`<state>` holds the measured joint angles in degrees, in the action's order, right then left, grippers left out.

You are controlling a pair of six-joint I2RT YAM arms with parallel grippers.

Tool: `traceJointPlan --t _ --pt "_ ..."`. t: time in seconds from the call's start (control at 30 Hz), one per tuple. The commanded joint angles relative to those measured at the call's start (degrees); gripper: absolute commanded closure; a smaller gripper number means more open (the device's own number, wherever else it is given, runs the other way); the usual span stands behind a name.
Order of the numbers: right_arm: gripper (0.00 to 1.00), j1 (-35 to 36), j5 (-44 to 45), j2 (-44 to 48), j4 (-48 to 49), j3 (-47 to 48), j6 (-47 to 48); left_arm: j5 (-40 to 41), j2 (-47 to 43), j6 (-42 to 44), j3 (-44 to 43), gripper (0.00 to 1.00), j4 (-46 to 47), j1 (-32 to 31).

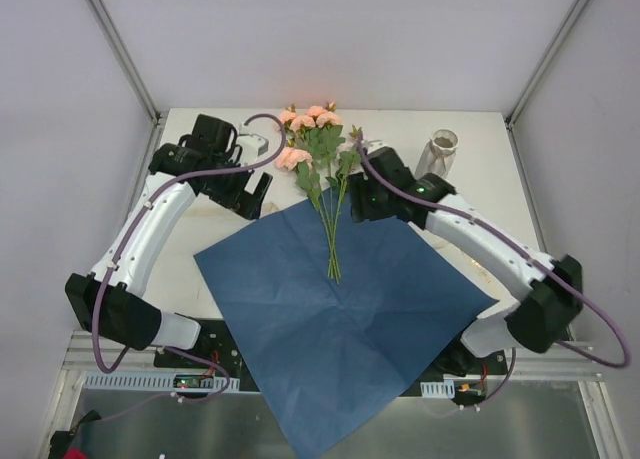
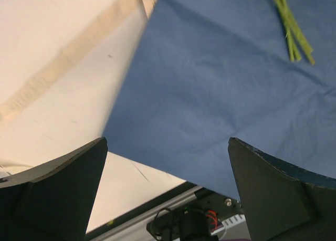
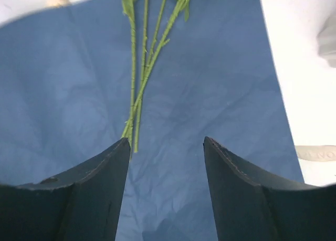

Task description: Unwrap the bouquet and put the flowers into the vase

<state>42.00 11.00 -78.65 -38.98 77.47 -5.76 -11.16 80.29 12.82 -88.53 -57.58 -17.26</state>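
Flowers (image 1: 320,164): loose on spread blue paper (image 1: 340,319), blooms far, stems (image 1: 331,241) exposed for pickup. Vase (image 1: 438,151): upright, far right, apart. Right jaws: parted, empty, beside stems. Left jaws: wide, empty.

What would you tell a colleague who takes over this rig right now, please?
Left hand: open, empty, at the paper's left edge.
Right hand: open, empty, by the stems.
Flowers lie loose, stems on the flat paper, blooms on the table beyond.
Vase stands far right, no flowers in it.
Done: unwrapping.
Left: lift the flowers into the vase.
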Motion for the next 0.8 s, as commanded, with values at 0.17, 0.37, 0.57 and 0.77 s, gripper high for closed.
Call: traceJointPlan --t 0.17,0.37,0.57,0.77 --pt "0.40 0.6 0.0 -18.8 14.8 3.5 1.1 0.3 -8.6 0.1 16.7 0.01 6.3 -0.3" --pt "0.46 0.5 1.6 -27.7 16.1 6.7 -0.7 5.1 -10.1 -0.3 22.0 0.01 7.1 -0.3" --pt "0.47 -0.5 2.6 -33.2 17.8 7.0 -3.3 4.4 -11.6 -0.3 24.0 0.01 7.5 -0.3" --pt "0.50 -2.1 2.7 -35.6 19.0 6.7 -4.3 2.9 -11.2 -0.6 24.3 0.01 7.6 -0.3"
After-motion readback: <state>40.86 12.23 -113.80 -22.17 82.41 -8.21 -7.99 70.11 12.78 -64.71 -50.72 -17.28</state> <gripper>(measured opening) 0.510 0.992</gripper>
